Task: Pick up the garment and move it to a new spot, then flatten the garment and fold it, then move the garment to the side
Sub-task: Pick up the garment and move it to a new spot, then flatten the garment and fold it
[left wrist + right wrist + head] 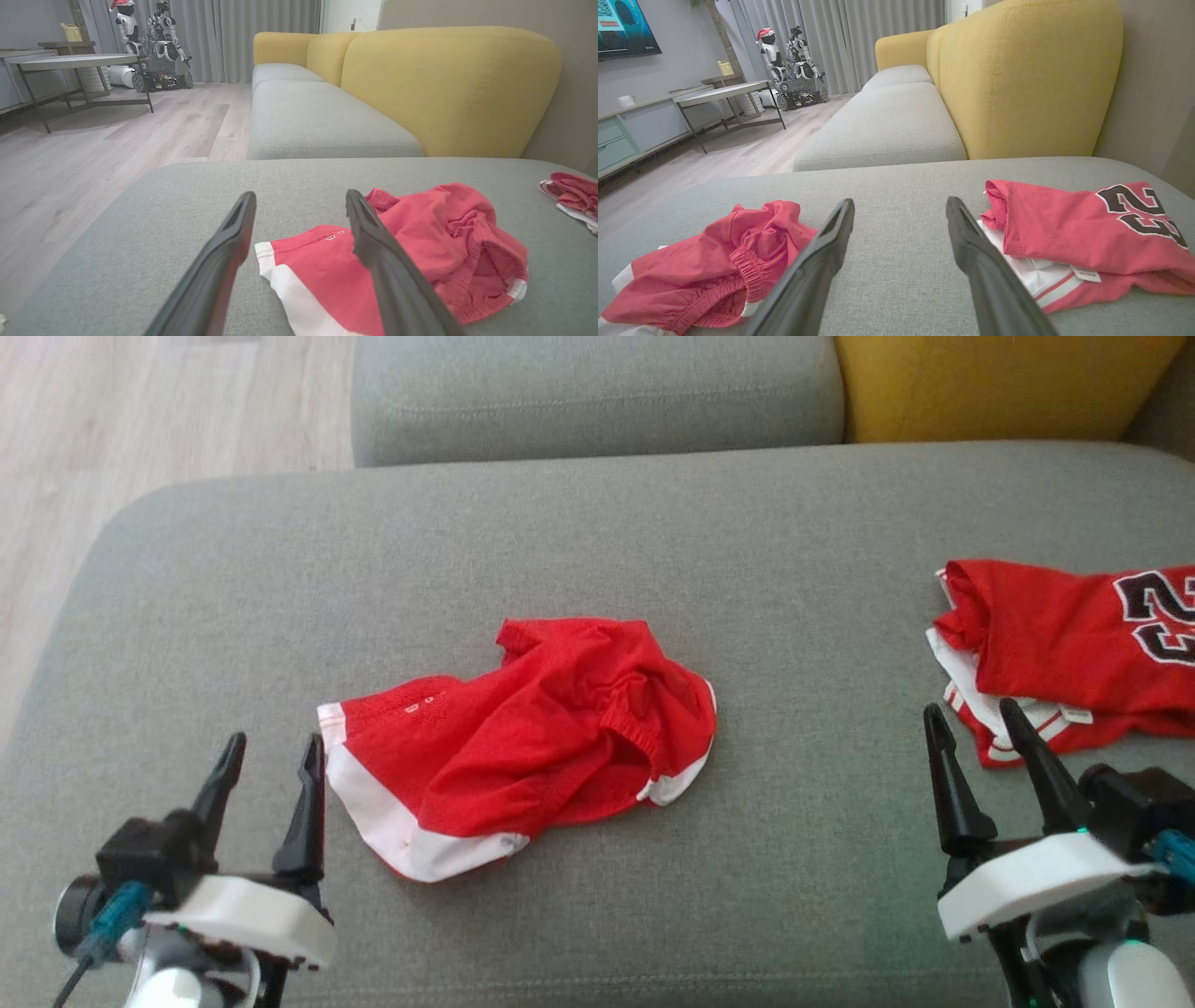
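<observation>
A crumpled pair of red shorts with white trim (523, 737) lies in the middle of the grey sofa seat (597, 541). My left gripper (273, 750) stands open just left of the shorts' white hem, nothing between its fingers. In the left wrist view the red shorts (420, 252) lie just past and to the right of the open left gripper (301, 205). My right gripper (969, 719) is open at the lower right, close to a folded red jersey (1064, 644). The right wrist view has the shorts (719, 266) at left and the open right gripper (900, 210) over bare cushion.
The folded red jersey (1078, 233) with a dark number and white trim lies at the seat's right end. A yellow backrest (1027, 79) rises behind. Beyond the seat's left edge is wood floor (93, 140), with a low round table (74, 60) and a parked robot (159, 46) farther off.
</observation>
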{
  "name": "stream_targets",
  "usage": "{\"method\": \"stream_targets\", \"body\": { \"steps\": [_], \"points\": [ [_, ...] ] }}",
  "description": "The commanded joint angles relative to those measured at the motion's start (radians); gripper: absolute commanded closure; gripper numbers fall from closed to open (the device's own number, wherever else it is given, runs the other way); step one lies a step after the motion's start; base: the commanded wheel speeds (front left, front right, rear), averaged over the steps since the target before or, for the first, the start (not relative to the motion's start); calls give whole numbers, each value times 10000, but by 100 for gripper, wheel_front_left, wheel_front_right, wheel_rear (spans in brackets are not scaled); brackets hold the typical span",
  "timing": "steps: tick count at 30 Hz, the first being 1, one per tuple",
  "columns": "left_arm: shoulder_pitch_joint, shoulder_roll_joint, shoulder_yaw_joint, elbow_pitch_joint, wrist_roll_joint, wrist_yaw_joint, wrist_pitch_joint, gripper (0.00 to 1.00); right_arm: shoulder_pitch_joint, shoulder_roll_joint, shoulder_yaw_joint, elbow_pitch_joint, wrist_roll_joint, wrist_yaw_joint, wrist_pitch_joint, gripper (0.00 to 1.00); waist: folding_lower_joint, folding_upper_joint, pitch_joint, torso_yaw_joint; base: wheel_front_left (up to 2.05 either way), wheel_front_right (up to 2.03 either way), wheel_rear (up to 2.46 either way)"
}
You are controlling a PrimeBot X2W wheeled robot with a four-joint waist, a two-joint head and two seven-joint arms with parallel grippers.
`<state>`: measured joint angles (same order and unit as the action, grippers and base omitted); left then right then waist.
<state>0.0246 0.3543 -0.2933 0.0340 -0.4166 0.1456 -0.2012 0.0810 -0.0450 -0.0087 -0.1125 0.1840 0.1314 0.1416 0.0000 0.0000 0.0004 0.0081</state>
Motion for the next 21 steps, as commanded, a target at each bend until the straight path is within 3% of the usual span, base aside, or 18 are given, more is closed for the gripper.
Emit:
{"method": "stream_targets", "body": {
  "steps": [1, 21],
  "points": [
    [-398, 316, 376, -399, 70, 66, 22, 0, -223, -52, 236, -384, -63, -7, 20, 0, 0, 0, -47, -1, 0, 0, 0],
    [-147, 467, 350, -742, 41, 377, 316, 0, -55, -52, 189, -538, -91, -7, 88, 0, 0, 0, -165, 27, 0, 0, 0]
  ]
}}
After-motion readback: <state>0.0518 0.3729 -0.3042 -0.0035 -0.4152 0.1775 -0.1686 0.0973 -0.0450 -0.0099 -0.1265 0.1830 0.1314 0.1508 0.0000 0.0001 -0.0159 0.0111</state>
